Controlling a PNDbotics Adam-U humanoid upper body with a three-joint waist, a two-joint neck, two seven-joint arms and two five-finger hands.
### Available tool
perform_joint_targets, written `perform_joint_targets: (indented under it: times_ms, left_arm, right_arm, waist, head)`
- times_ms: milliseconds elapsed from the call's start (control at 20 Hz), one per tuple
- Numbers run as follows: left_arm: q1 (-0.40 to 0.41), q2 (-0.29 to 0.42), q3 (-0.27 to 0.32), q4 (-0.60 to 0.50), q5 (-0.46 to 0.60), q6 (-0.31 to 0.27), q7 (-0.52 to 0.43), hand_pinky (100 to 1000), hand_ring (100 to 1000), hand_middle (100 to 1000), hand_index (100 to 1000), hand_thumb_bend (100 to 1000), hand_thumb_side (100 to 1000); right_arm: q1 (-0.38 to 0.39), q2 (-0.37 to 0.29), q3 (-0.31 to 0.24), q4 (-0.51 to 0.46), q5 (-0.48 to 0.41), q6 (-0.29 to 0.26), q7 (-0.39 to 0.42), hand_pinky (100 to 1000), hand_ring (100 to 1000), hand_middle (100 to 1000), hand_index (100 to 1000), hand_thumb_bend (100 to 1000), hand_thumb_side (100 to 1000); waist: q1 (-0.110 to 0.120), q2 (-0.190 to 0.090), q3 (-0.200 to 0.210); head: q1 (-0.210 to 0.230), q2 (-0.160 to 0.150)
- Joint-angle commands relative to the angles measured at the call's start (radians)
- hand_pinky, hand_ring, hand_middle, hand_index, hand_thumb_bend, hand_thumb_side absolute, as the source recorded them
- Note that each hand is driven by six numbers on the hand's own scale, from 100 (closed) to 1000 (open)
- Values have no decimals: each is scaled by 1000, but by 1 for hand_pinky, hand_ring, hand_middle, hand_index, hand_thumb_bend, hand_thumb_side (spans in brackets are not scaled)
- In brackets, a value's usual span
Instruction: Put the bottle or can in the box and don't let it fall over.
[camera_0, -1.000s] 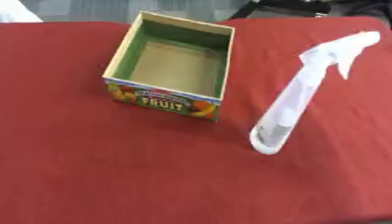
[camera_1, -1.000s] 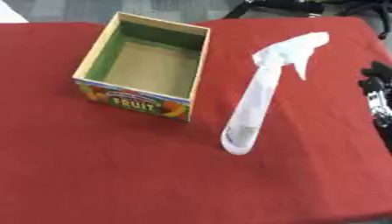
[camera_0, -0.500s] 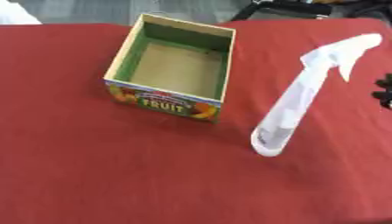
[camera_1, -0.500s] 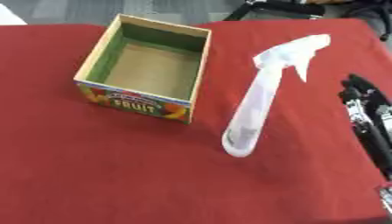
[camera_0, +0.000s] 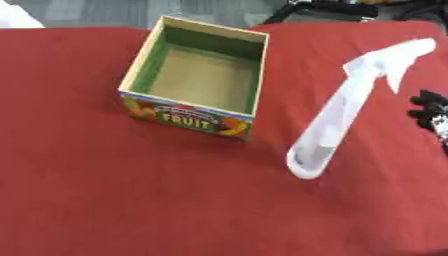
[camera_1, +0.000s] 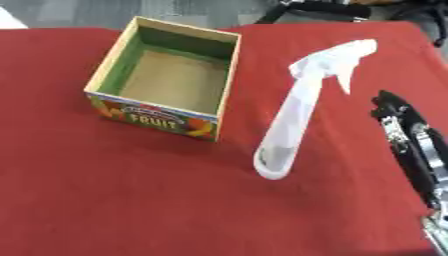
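A white spray bottle (camera_1: 302, 110) stands upright on the red cloth, its trigger head (camera_1: 337, 57) toward the far right. To its left sits an open cardboard box (camera_0: 199, 80) with a green inner wall, a bare bottom and a "FRUIT" label on its near side. My right hand (camera_1: 407, 135) comes in from the right edge with straight black fingers, a short gap to the right of the bottle and not touching it. In the left eye view only its fingertips (camera_0: 430, 112) show. The left hand is out of view.
The red cloth (camera_0: 131, 200) covers the whole table. Dark equipment (camera_1: 324, 7) lies beyond the far edge. A white object (camera_0: 16, 17) shows at the far left corner.
My right hand has come further in from the right edge toward the bottle. Bottle and box have stayed in place.
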Motion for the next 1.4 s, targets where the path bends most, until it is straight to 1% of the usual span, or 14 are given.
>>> perform_joint_targets:
  times_ms: [50,100,150,200,300,350,400,600,700,900,1100,1400]
  left_arm:
    - [-9,18,3,-21,3,-3,2,549,1000,1000,688,254,749]
    - [-9,17,2,-21,3,-2,2,548,1000,1000,684,253,749]
    - [-10,17,1,-21,4,-1,1,548,1000,1000,684,253,749]
    - [-11,17,0,-21,5,0,1,548,1000,1000,683,253,748]
    - [-13,16,0,-21,5,1,2,547,1000,1000,682,252,749]
    - [-13,16,0,-21,6,1,2,547,1000,1000,682,252,749]
    - [-13,16,-1,-21,6,2,2,547,1000,1000,680,252,749]
    - [-14,16,-3,-21,6,2,1,546,1000,1000,678,249,748]
    - [-15,16,-3,-21,5,2,-1,546,1000,1000,674,248,746]
    - [-17,15,-4,-21,4,1,-2,546,1000,1000,671,248,745]
    - [-20,14,-4,-21,5,2,-2,543,1000,1000,671,247,746]
    - [-24,13,-5,-21,6,1,-3,541,1000,1000,669,246,744]
  right_arm:
    - [-6,-20,-6,-22,6,0,6,909,870,882,959,100,999]
    - [-8,-19,-4,-22,5,-1,8,917,890,900,970,100,963]
    - [-21,-16,5,-22,2,-2,15,917,890,900,969,100,959]
    - [-33,-13,12,-22,-2,2,26,923,894,900,968,100,932]
    - [-47,-9,22,-22,-13,13,49,935,901,901,971,100,905]
    - [-51,-7,26,-22,-19,18,61,936,901,901,971,100,903]
    - [-54,-7,28,-22,-25,23,72,945,906,902,973,100,878]
    - [-62,-8,38,-22,-67,38,116,962,918,906,970,100,824]
    - [-65,-11,45,-22,-95,34,141,970,924,910,972,100,813]
    - [-72,-23,42,-22,-146,50,176,980,931,914,979,100,810]
    - [-82,-29,40,-22,-168,59,190,984,935,920,985,100,810]
    - [-94,-37,37,-22,-194,61,199,988,935,923,989,100,784]
  waist:
    - [0,-12,1]
    - [0,-13,3]
    - [-1,-14,5]
    - [-1,-14,6]
    - [-1,-14,7]
    - [-2,-14,7]
    - [-2,-14,7]
    - [-2,-14,11]
    - [-2,-13,12]
    - [-3,-12,16]
    - [-3,-10,19]
    - [-3,-7,22]
  head:
    - [-3,-11]
    - [-4,-10]
    - [-6,-9]
    - [-6,-8]
    - [-6,-7]
    - [-6,-6]
    - [-6,-5]
    - [-6,-4]
    - [-5,-8]
    - [-7,-12]
    - [-8,-9]
    - [-5,-6]
